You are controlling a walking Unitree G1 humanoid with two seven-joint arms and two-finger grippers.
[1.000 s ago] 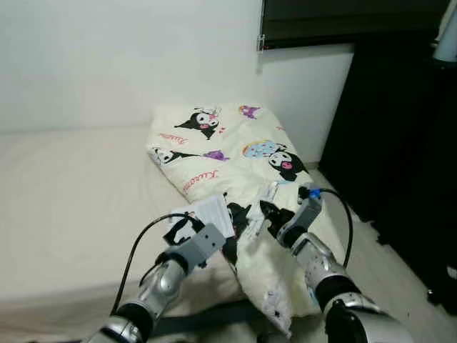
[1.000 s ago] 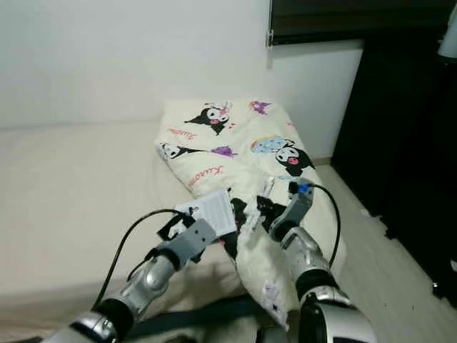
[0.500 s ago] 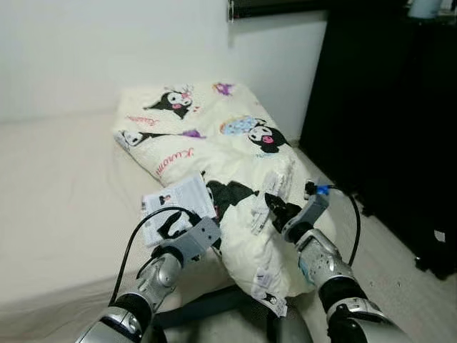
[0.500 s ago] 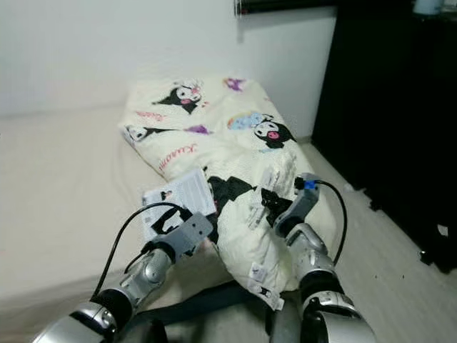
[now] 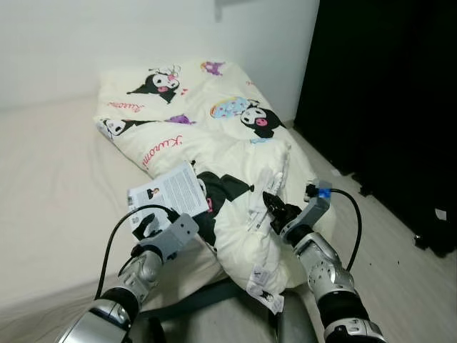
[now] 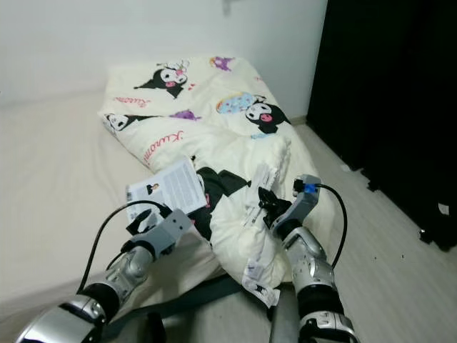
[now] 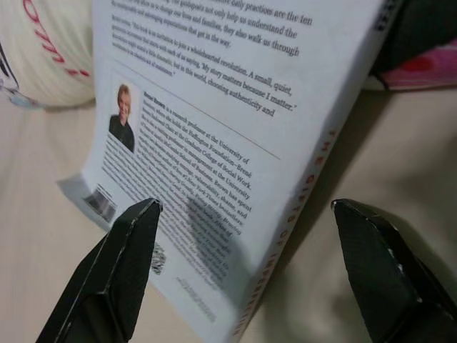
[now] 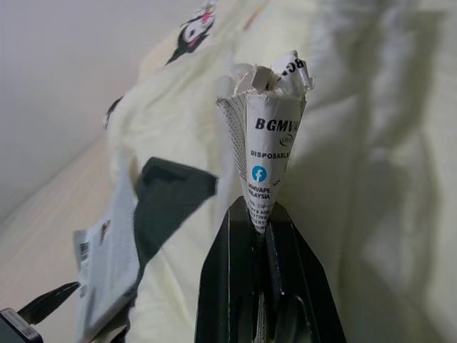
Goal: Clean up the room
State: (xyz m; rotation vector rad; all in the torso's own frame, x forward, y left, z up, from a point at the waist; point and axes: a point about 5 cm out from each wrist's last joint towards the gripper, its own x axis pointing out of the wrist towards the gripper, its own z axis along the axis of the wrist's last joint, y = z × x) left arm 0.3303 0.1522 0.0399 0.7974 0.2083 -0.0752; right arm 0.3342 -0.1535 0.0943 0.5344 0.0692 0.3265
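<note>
Right gripper (image 8: pixel 260 236) clamped on a torn paper wrapper (image 8: pixel 265 153) above the cartoon-print quilt (image 5: pixel 214 128); left gripper (image 7: pixel 243 268) spread wide around a book (image 5: pixel 171 191) on the bed (image 5: pixel 50 200).

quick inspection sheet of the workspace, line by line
surface: bare cream mattress, low on the floor
job's things: white book lying back cover up against the cartoon-print duvet; torn paper wrapper
clutter: nothing seen beyond these
grippers: left end effector open, straddling the book's corner; right end effector shut on the wrapper, over the duvet
cables: black cable looping along the left arm; another cable on the right arm
surroundings: white wall, dark curtain, pale wood floor
</note>
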